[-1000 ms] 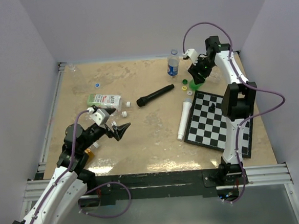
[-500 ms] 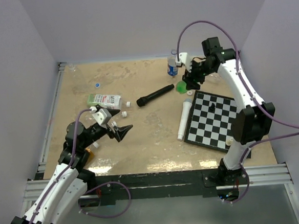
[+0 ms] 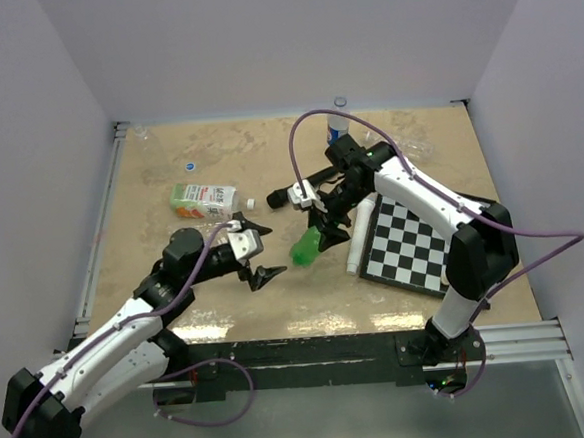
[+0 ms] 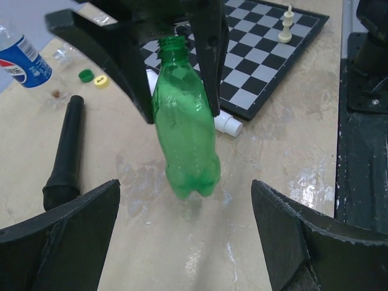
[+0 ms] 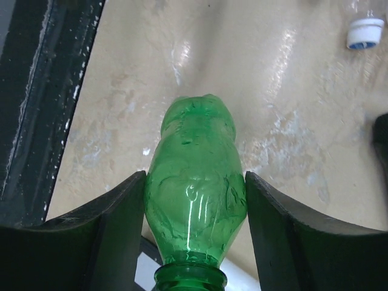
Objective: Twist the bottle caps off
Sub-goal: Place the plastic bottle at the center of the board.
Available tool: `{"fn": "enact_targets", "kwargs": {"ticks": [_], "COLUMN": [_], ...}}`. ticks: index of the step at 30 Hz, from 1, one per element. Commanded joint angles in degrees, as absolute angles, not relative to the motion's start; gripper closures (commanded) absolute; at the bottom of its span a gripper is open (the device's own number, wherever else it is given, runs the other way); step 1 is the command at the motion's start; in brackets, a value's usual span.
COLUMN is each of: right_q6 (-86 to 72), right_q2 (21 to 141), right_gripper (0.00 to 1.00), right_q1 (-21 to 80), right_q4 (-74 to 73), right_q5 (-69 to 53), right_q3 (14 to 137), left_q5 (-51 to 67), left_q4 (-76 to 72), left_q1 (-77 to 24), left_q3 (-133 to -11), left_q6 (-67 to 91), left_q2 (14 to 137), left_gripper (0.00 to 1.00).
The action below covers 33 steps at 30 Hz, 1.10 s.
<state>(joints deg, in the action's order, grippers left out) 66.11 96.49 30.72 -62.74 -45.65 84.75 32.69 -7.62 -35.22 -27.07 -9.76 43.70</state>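
My right gripper (image 3: 320,225) is shut on a bright green bottle (image 3: 304,248), which hangs bottom-down and tilted over the middle of the table. The bottle's neck (image 4: 173,43) shows no cap. In the right wrist view the fingers (image 5: 115,218) press both sides of the green bottle (image 5: 195,182). My left gripper (image 3: 261,249) stands open just left of it, jaws wide and empty, with the green bottle (image 4: 185,139) a little ahead of them. A Pepsi bottle (image 3: 337,128) stands at the back. A green cap (image 4: 86,75) and a yellow cap (image 4: 101,80) lie loose near it.
A black microphone (image 3: 295,191) and a white microphone (image 3: 358,236) lie mid-table beside the chessboard (image 3: 424,240). A clear bottle with a white-and-green label (image 3: 202,196) lies at the left, with a blue cap (image 3: 189,167) behind it and a white cap (image 3: 252,203) beside it.
My right arm has carried the green bottle from the back right to the middle of the table. My left arm has swung right toward it, its jaws slightly narrower.
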Motion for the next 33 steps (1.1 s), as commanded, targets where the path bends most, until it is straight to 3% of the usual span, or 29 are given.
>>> {"fn": "enact_targets", "kwargs": {"ticks": [1, 20, 25, 30, 33], "right_q6": [68.6, 69.0, 68.9, 68.8, 68.6], "right_q2": [97.3, 99.2, 99.1, 98.9, 98.6], "right_gripper": [0.77, 0.77, 0.77, 0.75, 0.64], "right_q1": [32.0, 32.6, 32.6, 32.6, 32.5], "right_q4": [-62.9, -63.0, -63.0, -63.2, -63.2], "right_q5": [-52.7, -58.0, -58.6, -58.7, -58.9], "right_q3": [84.5, 85.5, 85.3, 85.5, 85.9], "left_q5": [23.0, 11.5, 5.9, 5.9, 7.3], "left_q4": [-5.4, -6.2, -4.7, -3.4, -2.9], "left_q1": [-41.7, -51.9, -52.7, -52.7, -52.7], "left_q3": [-32.2, -37.9, -40.9, -41.0, -40.7], "left_q6": [-17.3, -19.2, -18.1, -17.1, -15.7], "left_q2": [48.6, 65.2, 70.1, 70.0, 69.4], "left_gripper": [0.07, 0.09, 0.32, 0.79, 0.89]}}
